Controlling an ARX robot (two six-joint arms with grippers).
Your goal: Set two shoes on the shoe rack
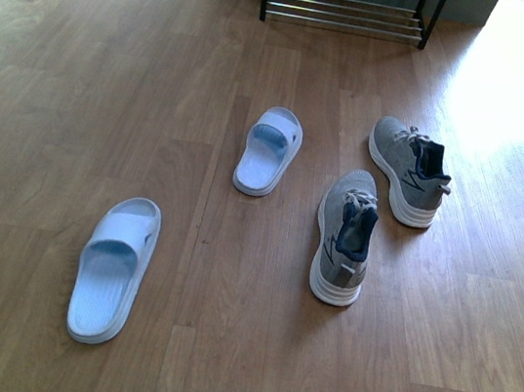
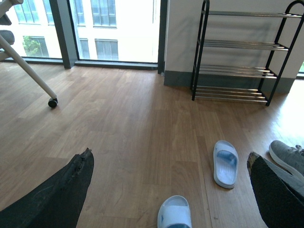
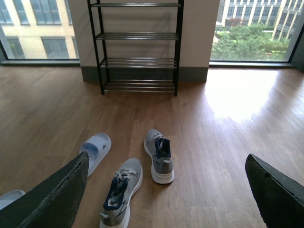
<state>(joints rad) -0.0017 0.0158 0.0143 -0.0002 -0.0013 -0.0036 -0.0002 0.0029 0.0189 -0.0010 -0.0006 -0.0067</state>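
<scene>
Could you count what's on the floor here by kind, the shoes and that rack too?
Grey sneakers: 2
Pale blue slides: 2
Shoe rack: 1
Total: 5

Wood floor (image 1: 86, 51), tall windows (image 2: 114, 23) — a black castor (image 2: 52, 102) beside them.

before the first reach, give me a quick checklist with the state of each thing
1. Left tool open and empty: ok.
2. Right tool open and empty: ok.
3. Near sneaker and far sneaker upright on their soles, not touching: ok.
4. Shoe rack tiers bare where visible: ok.
5. Floor between the sneakers and the rack free of objects: ok.
6. Two shoes on the rack: not ok; none there yet, and the near slide and far slide also lie on the floor.
</scene>
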